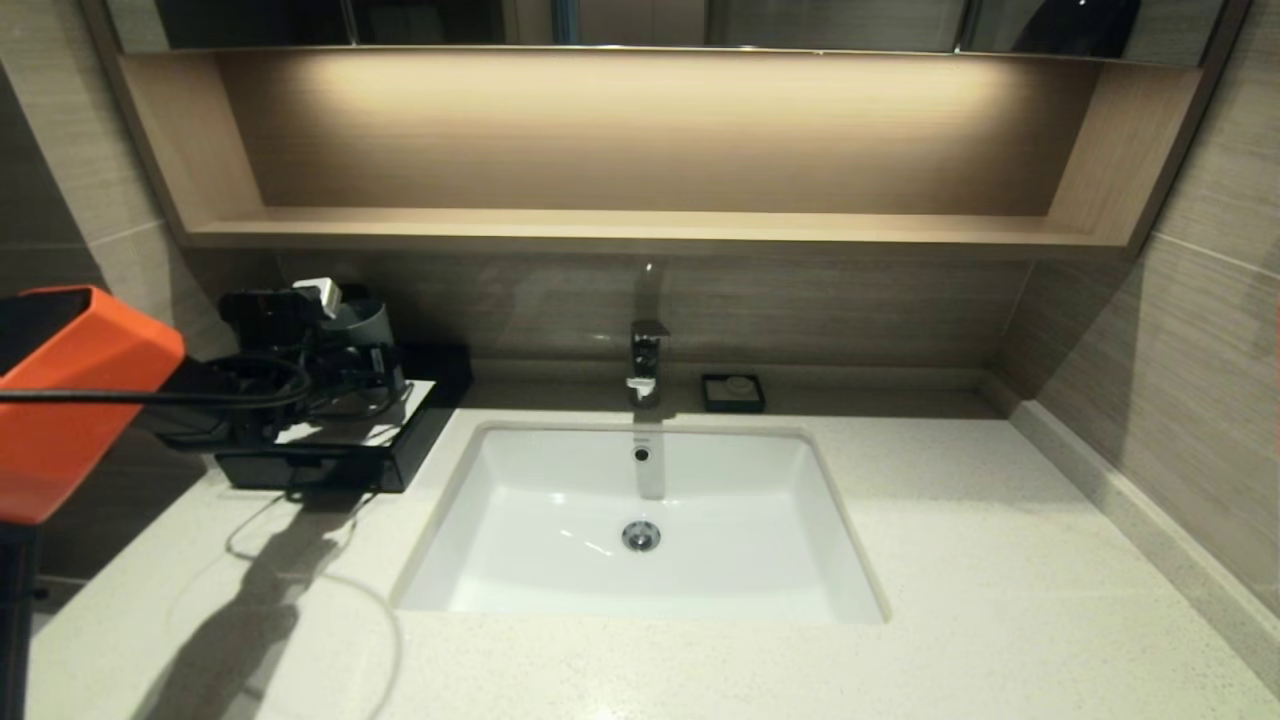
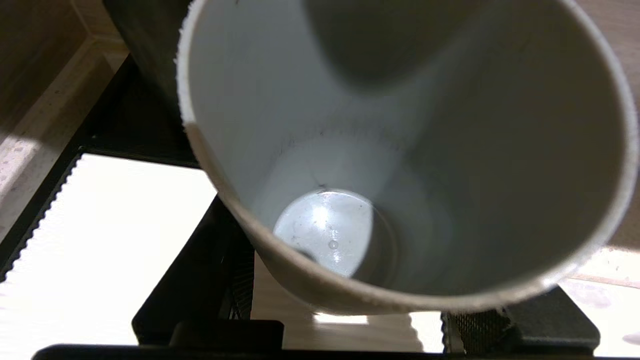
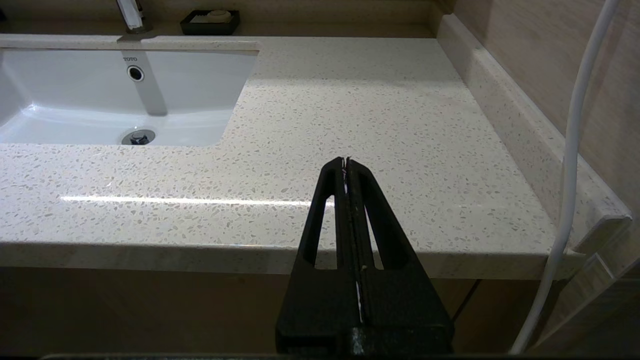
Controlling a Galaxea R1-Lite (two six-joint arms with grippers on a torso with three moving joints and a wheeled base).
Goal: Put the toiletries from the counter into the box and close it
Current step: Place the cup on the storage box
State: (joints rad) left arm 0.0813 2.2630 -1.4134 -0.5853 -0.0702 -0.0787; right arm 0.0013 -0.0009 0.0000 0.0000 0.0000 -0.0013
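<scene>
Clearly our left tool had closed on the cup, held over the box. Our right tool, pinched shut on nothing, hung off the worktop edge. We saw no packets. Letting go carelessly could topple the cup.

One box, one cup

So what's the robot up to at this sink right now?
The left tool is over the black box left of the sink, gripping a grey cup that looks empty. The right tool is shut and parked off the counter's front edge. No packets are visible on the counter.
</scene>
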